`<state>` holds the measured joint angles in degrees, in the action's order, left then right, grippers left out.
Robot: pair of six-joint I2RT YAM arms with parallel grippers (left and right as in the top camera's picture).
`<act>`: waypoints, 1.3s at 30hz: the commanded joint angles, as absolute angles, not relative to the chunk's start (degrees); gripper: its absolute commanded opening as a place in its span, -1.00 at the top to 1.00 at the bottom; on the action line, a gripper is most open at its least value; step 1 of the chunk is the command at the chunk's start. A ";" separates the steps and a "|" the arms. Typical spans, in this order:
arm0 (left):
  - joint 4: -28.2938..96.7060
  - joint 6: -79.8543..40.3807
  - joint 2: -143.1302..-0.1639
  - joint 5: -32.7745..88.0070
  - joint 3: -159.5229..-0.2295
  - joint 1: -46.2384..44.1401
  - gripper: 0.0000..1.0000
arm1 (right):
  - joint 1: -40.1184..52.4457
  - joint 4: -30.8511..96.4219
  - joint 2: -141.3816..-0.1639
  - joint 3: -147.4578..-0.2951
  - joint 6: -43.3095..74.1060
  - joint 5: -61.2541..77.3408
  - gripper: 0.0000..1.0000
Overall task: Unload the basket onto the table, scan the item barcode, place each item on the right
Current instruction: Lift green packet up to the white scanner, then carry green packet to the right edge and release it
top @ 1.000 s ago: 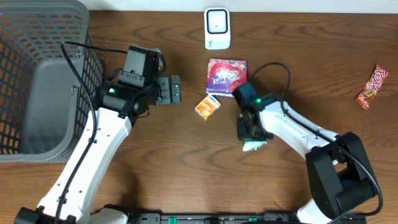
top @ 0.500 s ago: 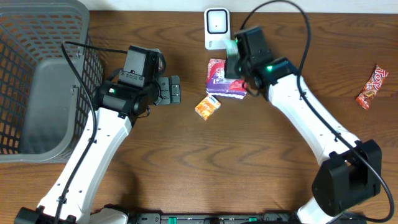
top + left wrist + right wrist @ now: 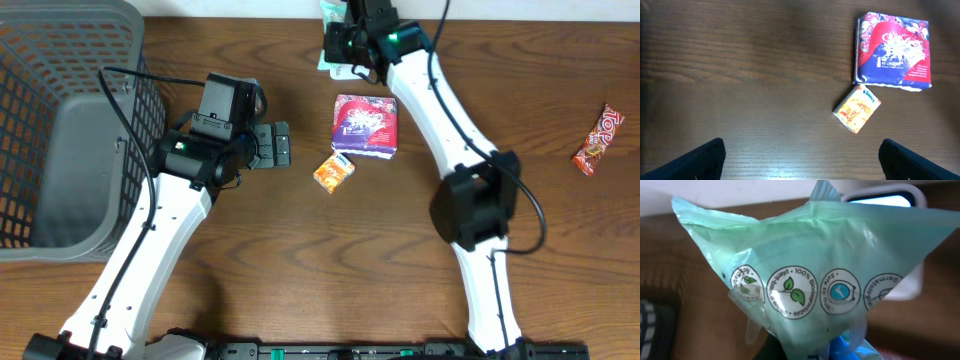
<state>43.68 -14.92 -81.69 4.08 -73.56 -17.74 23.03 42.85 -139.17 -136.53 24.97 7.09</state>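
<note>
My right gripper (image 3: 348,42) is shut on a pale green plastic packet (image 3: 810,255) printed with round eco symbols. It holds the packet at the table's far edge, right over the white barcode scanner (image 3: 904,285), whose lit window (image 3: 880,200) peeks out behind the packet. From overhead the arm and packet cover the scanner almost fully. No barcode shows on the side of the packet facing the wrist camera. My left gripper (image 3: 280,145) hovers open over bare wood, its fingers (image 3: 705,159) wide apart and empty.
A purple and red liner pack (image 3: 365,125) and a small orange Kleenex pack (image 3: 334,171) lie mid-table, in front of the scanner. A red candy bar (image 3: 597,139) lies at the far right. A grey mesh basket (image 3: 60,130) stands at the left.
The right arm lifted the green packet from the middle of the table and swung it back over the liner pack to the scanner. The left arm has stayed still.
</note>
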 commanded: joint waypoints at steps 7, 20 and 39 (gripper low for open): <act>43.94 -14.39 -82.00 3.38 -74.32 -17.54 -0.96 | 20.21 43.13 -143.52 -141.64 25.19 3.05 0.98; 43.94 -14.39 -82.00 3.38 -74.32 -17.54 -0.96 | 13.72 50.41 -142.50 -141.75 23.92 2.42 0.98; 43.94 -14.39 -82.00 3.38 -74.32 -17.54 -0.95 | -14.90 76.73 -138.56 -140.33 11.75 -14.76 -0.36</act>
